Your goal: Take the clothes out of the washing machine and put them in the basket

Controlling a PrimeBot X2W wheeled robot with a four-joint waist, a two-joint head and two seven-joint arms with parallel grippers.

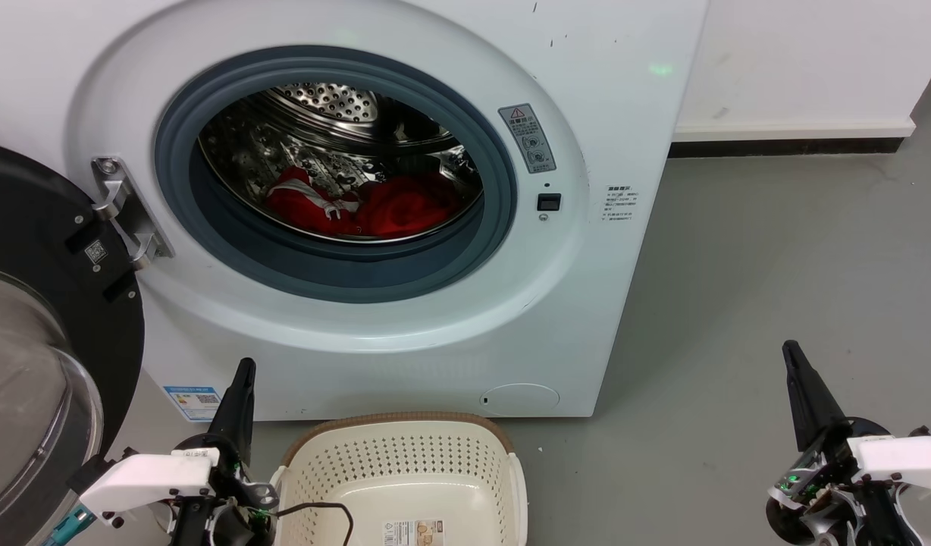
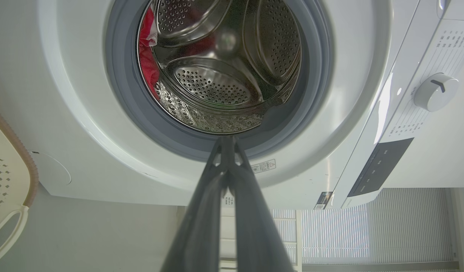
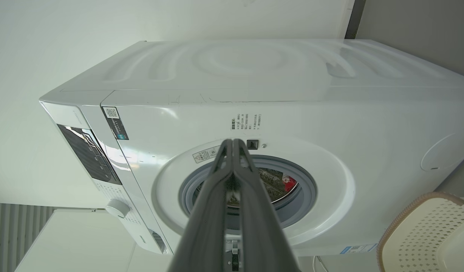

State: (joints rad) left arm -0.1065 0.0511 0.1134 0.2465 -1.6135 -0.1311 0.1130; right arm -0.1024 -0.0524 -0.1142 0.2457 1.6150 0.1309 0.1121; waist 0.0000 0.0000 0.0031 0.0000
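left end effector [image 1: 243,369]: fingers pressed together, empty; near left, just beside basket [image 1: 405,419]
right end effector [image 1: 790,350]: same, tips closed, empty; near right, above floor
clothes [image 1: 382,205]: both red pieces low in drum of washing machine [image 1: 625,114], behind grey seal [image 1: 503,227]
risk 1: tips must open before the reach, else they just shove fabric deeper
risk 2: low entry could clip the seal lip
risk 3: pieces look tangled; one may drag the other onto floor, short of basket
risk 4: open door [image 1: 26,227] crowds left arm's swing
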